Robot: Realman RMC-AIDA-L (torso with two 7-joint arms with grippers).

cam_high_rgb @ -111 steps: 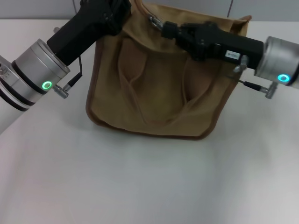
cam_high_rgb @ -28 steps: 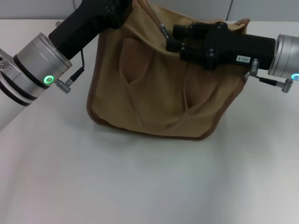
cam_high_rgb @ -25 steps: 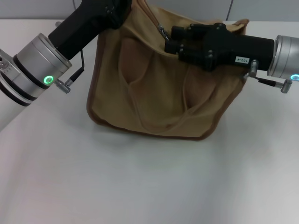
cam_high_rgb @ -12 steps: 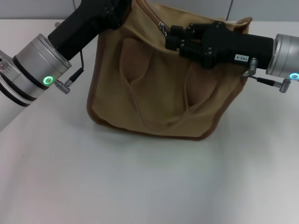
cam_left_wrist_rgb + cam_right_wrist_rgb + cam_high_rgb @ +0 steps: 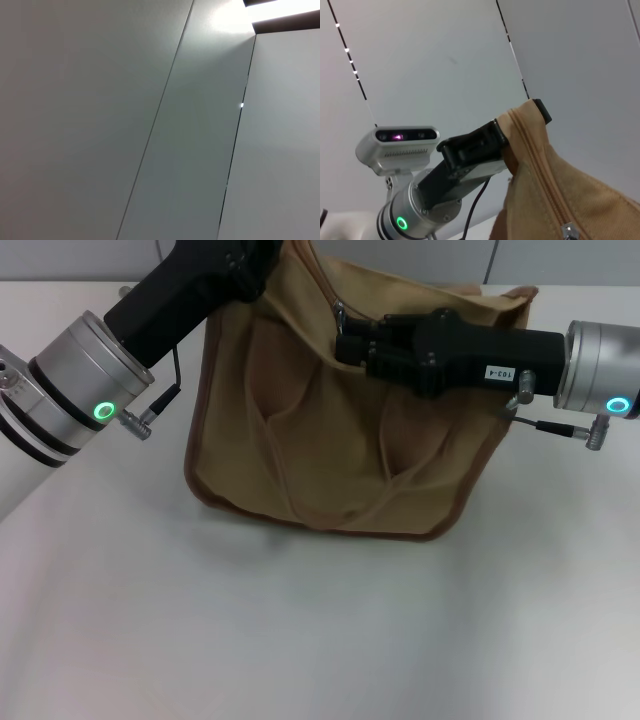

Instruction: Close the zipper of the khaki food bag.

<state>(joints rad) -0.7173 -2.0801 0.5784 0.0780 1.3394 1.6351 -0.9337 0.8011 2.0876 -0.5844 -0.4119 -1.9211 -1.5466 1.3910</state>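
Observation:
The khaki food bag (image 5: 330,440) stands on the white table, its top pulled up at the far left corner. My left gripper (image 5: 278,252) is shut on that corner; the right wrist view shows its black fingers (image 5: 470,150) clamped on the bag's corner (image 5: 530,150). The zipper (image 5: 545,185) runs down from there to a small silver slider (image 5: 568,230). In the head view the slider and pull tab (image 5: 338,312) sit just at the tip of my right gripper (image 5: 346,342), which is part open. The two handles (image 5: 300,480) hang down the bag's front.
The white table (image 5: 300,640) stretches in front of the bag. A grey panelled wall (image 5: 150,125) fills the left wrist view. The left arm's wrist camera (image 5: 397,142) shows behind the bag.
My right gripper has moved left and slightly down along the bag's top, and the silver pull tab has moved with it. The left arm has held still on the corner.

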